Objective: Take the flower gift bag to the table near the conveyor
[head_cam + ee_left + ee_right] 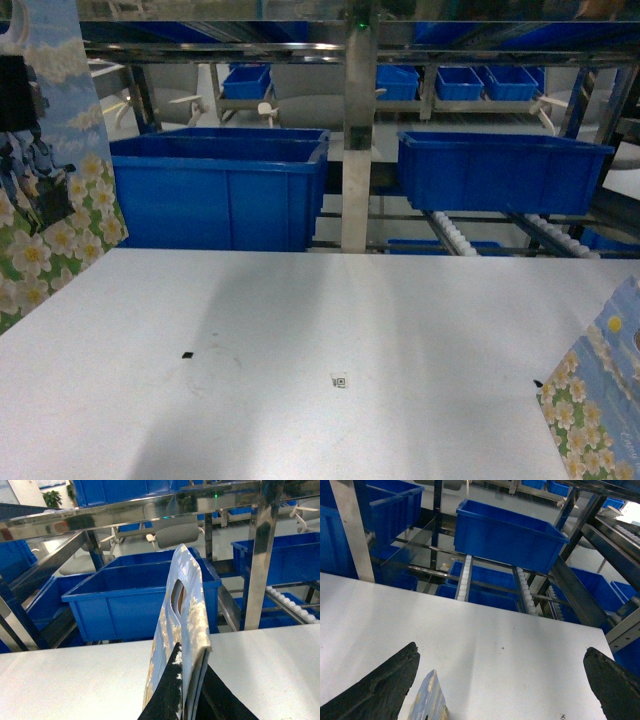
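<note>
A flower gift bag (pixel 55 210), pale blue with white daisies, hangs upright at the far left of the head view. My left gripper (pixel 191 657) is shut on its upper part; the bag (pixel 182 610) rises between the black fingers, handle hole facing the conveyor (pixel 292 607). A second flowered bag (pixel 595 400) stands on the white table (pixel 320 330) at the lower right. Its tip (pixel 430 702) shows just inside the left finger (pixel 390 682) of my right gripper (pixel 502 650), which is wide open and holds nothing. The conveyor's white roller lanes (pixel 465 577) run just past the table's far edge.
Large blue bins (pixel 220 185) (pixel 500 170) sit on the steel rack behind the table, with a vertical steel post (pixel 358 130) between them. Smaller blue bins (pixel 460 82) stand further back. A QR tag (pixel 339 380) and a black mark (pixel 187 354) lie on the tabletop.
</note>
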Controlling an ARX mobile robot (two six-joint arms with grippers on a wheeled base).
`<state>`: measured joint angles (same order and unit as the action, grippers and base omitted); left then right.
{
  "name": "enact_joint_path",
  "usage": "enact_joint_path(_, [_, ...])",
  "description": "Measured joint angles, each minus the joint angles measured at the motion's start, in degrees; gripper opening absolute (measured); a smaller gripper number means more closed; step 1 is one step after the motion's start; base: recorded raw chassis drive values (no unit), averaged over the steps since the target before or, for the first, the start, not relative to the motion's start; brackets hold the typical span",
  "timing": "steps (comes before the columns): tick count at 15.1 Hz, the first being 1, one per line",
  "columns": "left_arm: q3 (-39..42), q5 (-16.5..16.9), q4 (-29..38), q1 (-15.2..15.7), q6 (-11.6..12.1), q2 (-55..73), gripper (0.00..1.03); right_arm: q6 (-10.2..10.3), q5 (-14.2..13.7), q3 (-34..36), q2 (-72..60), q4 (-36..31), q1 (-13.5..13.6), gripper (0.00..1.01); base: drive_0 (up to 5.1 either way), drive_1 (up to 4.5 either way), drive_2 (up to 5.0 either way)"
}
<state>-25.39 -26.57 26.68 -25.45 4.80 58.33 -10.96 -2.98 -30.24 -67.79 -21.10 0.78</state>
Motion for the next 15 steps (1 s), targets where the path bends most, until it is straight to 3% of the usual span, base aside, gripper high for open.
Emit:
enact_joint_path(6, [-2.62,-2.67,1.88,-2.82,-4.48,11.65,0.02,0.00,0.00,0.00,0.00,0.00,0.00,0.98,0.0,0.00,0.0])
enact_joint_path(15, [-7.93,-4.55,0.44,-5.11,-7.34,20.41,0.02,0.00,0.00,0.00,0.00,0.00,0.00,0.98,0.0,0.00,0.0])
